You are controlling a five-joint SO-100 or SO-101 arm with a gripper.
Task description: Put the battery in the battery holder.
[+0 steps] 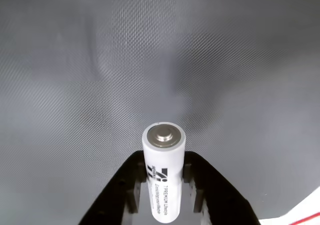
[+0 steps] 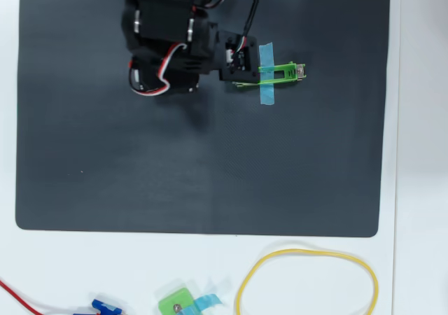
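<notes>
Grasp done: my gripper [image 1: 164, 185] is pinching the battery [image 1: 163, 155], nub end toward the wrist cam. Insertion left. Overhead: the battery holder [image 2: 280, 73] is empty on the mat [image 2: 210, 161], at 3 o'clock of my arm [image 2: 168, 56].

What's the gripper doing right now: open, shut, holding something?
Gripper: shut on the battery, which stands between its fingers in the wrist view.
</notes>
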